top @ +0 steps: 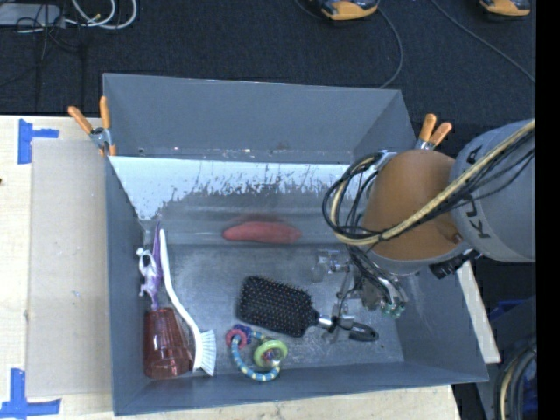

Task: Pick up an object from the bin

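My gripper point(350, 297) hangs low in the right part of the bin, below the orange wrist cover. It is right over the handle end of a black hairbrush point(275, 306), whose bristled head lies to its left on the bin floor. A small toy of coloured rings point(260, 354) lies near the front wall, left of the gripper. Against the back slope rests a reddish oblong thing point(261, 231).
Along the left side lie a white long-handled brush point(179, 309), a purple and white piece point(150, 274) and a dark red translucent cup point(166, 344). The arm and its cables cover the bin's right wall.
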`<control>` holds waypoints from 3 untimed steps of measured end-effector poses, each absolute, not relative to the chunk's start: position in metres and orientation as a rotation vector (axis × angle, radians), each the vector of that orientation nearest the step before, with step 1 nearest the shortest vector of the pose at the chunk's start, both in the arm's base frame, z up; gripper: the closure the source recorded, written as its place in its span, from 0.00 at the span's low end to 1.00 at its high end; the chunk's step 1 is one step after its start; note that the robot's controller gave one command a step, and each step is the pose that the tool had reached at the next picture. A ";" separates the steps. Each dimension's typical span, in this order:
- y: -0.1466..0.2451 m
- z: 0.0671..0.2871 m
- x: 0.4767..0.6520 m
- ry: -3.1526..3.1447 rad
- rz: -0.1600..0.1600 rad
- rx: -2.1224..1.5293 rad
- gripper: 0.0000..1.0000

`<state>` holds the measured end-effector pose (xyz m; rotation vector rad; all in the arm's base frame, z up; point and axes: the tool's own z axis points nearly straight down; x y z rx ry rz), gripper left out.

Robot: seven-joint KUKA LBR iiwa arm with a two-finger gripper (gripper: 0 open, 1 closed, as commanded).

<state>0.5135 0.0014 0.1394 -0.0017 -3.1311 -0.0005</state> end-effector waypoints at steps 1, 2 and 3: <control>0.001 0.144 0.515 -3.139 -0.001 -0.002 0.00; 0.012 0.116 0.515 -3.142 0.001 -0.085 0.00; 0.025 0.072 0.494 -3.138 -0.001 -0.239 1.00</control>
